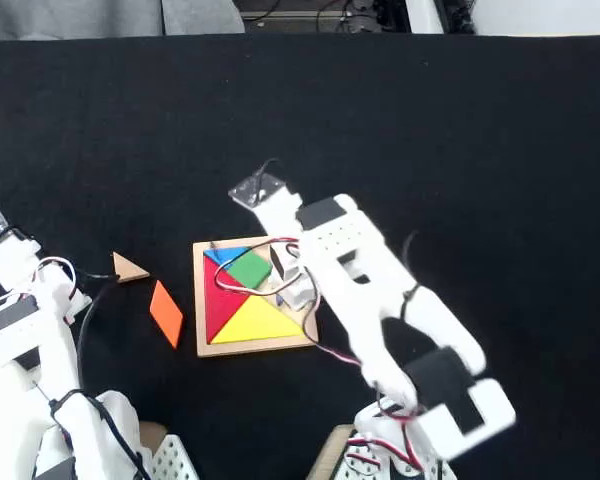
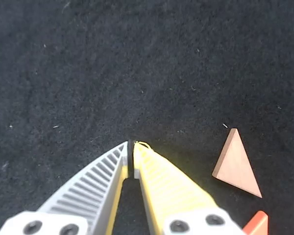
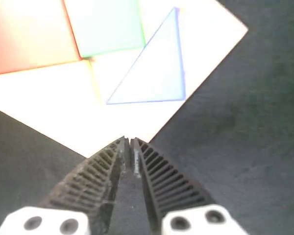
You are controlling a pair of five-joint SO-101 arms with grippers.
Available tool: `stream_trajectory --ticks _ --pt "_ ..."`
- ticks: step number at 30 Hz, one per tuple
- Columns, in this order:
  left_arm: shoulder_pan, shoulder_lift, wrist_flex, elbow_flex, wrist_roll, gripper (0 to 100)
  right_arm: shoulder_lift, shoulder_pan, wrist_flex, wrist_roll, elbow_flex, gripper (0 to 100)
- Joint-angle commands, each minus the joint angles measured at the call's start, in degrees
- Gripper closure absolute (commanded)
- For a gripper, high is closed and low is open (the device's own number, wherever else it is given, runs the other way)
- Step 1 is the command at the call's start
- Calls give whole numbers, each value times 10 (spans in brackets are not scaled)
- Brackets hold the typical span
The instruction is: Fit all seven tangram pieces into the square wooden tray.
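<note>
Left of the tray [image 1: 199, 300], the tan triangle [image 1: 130, 267] and orange piece [image 1: 166, 312] lie loose. The left gripper [image 2: 132, 147], pinched together and empty, sits near the triangle; the right gripper [image 3: 129, 142], also together, hangs over the tray's edge. Best open wide, then straddle the triangle's flat sides.

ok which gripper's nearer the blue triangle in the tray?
Right. The right gripper sits shut at the tray edge, close to the blue triangle. The left gripper, shut, is over the table off the tray, by the tan triangle.
</note>
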Motion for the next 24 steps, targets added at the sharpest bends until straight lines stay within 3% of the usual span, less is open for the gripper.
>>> stream_trajectory --ticks 1,24 --pt "-3 -11 -9 -2 -4 971 45 -8 -7 -1 -42 988" --pt "0 -11 -9 4 -4 970 132 30 -64 -1 -145 988"
